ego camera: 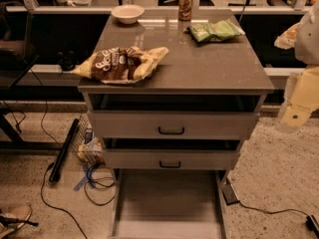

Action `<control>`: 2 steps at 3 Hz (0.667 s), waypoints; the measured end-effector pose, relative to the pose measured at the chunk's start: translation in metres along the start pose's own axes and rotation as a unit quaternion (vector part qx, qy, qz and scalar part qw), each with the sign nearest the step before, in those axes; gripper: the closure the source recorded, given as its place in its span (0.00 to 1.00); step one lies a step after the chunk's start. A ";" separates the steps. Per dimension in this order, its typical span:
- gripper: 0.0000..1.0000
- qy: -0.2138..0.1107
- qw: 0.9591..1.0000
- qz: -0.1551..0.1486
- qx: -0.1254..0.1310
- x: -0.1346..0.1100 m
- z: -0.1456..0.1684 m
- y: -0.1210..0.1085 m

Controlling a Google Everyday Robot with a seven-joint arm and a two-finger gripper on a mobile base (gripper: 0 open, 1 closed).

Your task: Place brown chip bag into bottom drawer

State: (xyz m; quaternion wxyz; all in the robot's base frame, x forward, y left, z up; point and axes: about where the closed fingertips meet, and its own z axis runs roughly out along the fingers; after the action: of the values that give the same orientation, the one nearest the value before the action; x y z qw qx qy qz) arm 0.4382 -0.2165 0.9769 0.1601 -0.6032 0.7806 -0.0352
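Brown chip bag (122, 63) lies flat on the cabinet's surface (209, 68), at the front-left. Its left end looks to poke just past the left edge. Long axis runs roughly left-right, label up.

Handling, our read: light, soft and crinkly, with slick film. It's puffy in the middle, so it will deform and may slide if pushed. The contents are fragile, so we shouldn't crush it. Best hold is probably across the pale yellow right end or on a raised crease near the top seam, pinching film rather than the belly. The overhanging left end is a second option.

The pincer (298, 106) sits at the far right edge of the view, beside the cabinet's front-right corner and above the level of the surface. It is open. Nothing visibly in it.

The bag is well apart from the pincer: down and across nearly the full width of the surface to the left. The green bag (215, 31), can (186, 4) and bowl (127, 13) sit toward the back, off the direct line.

The bottom drawer (169, 198) is pulled out below, with its floor bare. It's under the bag's level and toward centre.
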 end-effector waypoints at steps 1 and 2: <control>0.00 -0.002 1.000 0.001 0.004 -0.001 -0.001 -0.001; 0.00 -0.037 0.999 0.020 0.034 -0.012 0.004 -0.026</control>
State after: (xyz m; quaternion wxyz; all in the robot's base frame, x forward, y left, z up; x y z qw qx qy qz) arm 0.4659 -0.2115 0.9820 0.2098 -0.5830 0.7841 -0.0360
